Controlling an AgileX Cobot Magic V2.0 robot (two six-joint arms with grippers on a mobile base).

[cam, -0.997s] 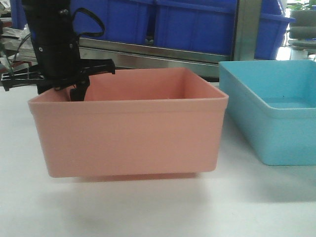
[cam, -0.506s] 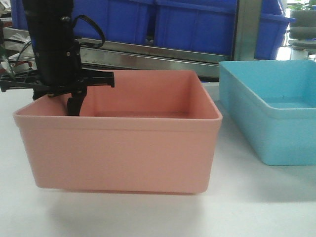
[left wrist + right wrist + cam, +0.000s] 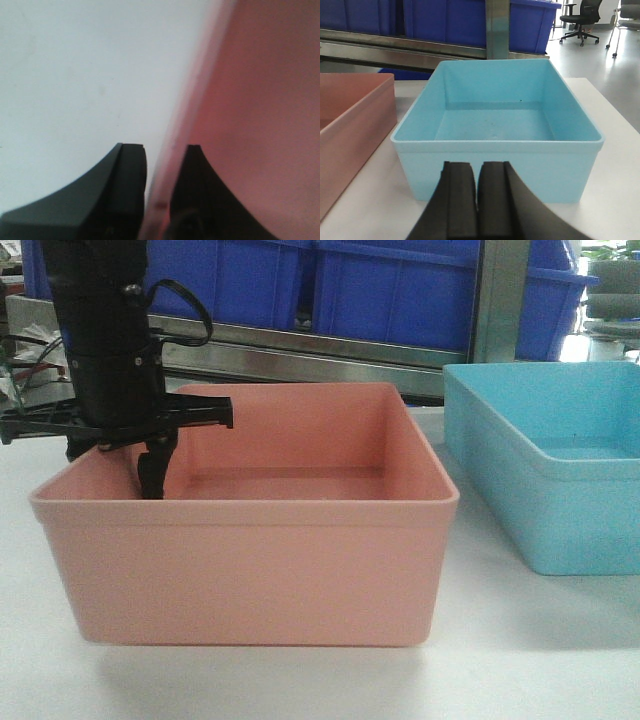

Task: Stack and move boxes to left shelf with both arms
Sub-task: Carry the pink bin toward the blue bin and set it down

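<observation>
Salmon-pink plastic, the nearer bin (image 3: 250,560) is still slightly tilted, its front edge just off the white table (image 3: 300,690), its open top up and one broad wall facing the front camera. The left hand (image 3: 162,150) is clamped on the rim of its left wall: the left wrist view shows one black finger (image 3: 125,190) outside over the table and the other inside against the pink wall, with the thin wall pinched between them. The sky-blue bin (image 3: 560,520) stands to the right of the pink one, upright and empty, apart from it by a strip of bare table, with its right end cut off by the edge of the front view. The stacking move likely turns on this: the pink bin is held from its far-left side and the blue bin lies off its opposite, right side, so one bin has to cross that gap and clear the other's rim. The right hand (image 3: 479,185) is the nearer to the blue bin, hanging just before the middle of its near wall, fingers pressed together and holding nothing. Behind both bins run a steel rack bar (image 3: 330,345) and dark blue crates (image 3: 390,290).
</observation>
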